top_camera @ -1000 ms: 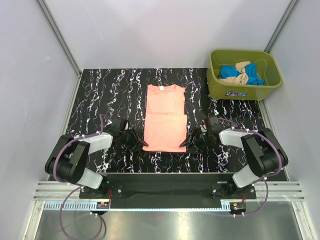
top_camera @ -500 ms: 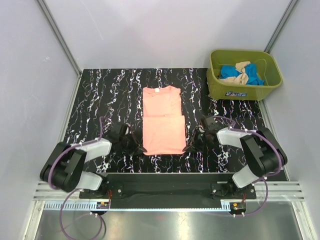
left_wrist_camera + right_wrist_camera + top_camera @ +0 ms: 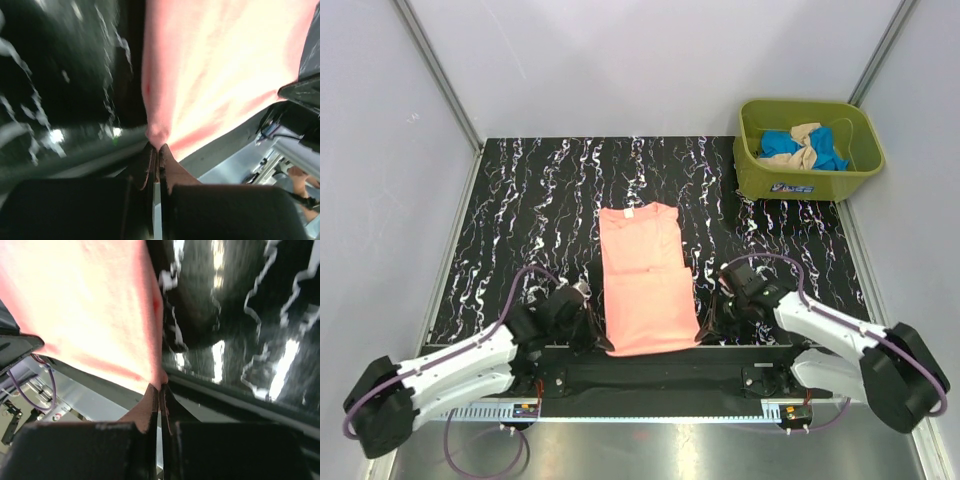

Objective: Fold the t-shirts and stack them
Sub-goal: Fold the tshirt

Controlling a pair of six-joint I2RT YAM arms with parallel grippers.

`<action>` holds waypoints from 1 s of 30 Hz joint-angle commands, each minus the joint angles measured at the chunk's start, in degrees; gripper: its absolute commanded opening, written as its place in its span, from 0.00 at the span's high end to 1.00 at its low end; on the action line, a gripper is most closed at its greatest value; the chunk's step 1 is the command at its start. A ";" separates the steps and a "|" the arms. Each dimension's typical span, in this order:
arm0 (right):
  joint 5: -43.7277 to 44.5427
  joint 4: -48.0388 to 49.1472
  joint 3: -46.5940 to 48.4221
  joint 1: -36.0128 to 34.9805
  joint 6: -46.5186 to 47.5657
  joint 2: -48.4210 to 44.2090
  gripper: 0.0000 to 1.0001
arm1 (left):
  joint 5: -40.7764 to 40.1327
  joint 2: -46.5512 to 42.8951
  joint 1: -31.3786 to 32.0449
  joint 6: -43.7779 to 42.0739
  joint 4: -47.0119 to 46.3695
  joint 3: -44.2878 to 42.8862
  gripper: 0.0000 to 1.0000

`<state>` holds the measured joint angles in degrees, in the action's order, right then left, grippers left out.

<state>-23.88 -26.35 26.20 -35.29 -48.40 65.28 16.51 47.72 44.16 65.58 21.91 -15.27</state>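
Your left end effector (image 3: 600, 340) and right end effector (image 3: 705, 326) each clamp a near hem corner of the salmon-pink t-shirt (image 3: 645, 285); move both evenly, holding the hem taut.

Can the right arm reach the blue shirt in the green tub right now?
Probably not yet: the right hand is shut on a near corner of the salmon-pink t-shirt. The blue t-shirt lies in the far tub; nothing stands between, but it must let go first.
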 commanded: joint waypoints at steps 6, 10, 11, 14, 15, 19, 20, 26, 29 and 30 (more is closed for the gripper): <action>3.23 -13.63 2.01 -5.14 -4.59 -9.81 1.00 | -9.21 -12.30 11.47 8.86 21.75 -4.06 1.00; 4.19 -17.94 7.53 -6.02 -4.95 -13.94 1.00 | -12.73 -14.50 13.32 7.02 27.83 -12.57 1.00; 4.89 -19.78 8.69 -6.02 -4.77 -14.12 1.00 | -12.91 -14.24 13.41 5.88 28.88 -13.81 1.00; 6.21 -22.60 14.31 -6.02 -3.28 -12.81 1.00 | -14.14 -11.09 13.32 3.42 30.55 -19.44 1.00; 6.56 -23.48 15.89 -6.02 -2.58 -11.06 1.00 | -15.01 -9.77 13.32 2.89 30.99 -20.84 1.00; 9.11 -26.29 27.56 -5.67 0.50 -5.43 1.00 | -19.14 -1.52 11.92 -1.67 35.29 -31.37 1.00; 9.03 -26.47 29.25 -5.41 1.89 -4.12 1.00 | -18.89 -0.36 9.30 -3.95 35.39 -32.62 1.00; 4.73 -23.84 37.95 0.90 8.13 5.55 1.00 | -11.34 6.49 -5.46 -13.01 30.21 -36.49 1.00; 2.00 -24.19 42.52 4.77 12.17 10.74 1.00 | -9.05 11.05 -10.65 -17.06 28.37 -39.92 1.00; 1.47 -24.36 44.97 5.49 12.97 13.01 1.00 | -8.69 12.21 -11.72 -17.94 28.01 -41.93 1.00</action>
<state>-20.18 -50.48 65.28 -32.95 -41.45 74.70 5.15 57.23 35.70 54.41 52.80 -51.90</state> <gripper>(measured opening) 0.015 0.024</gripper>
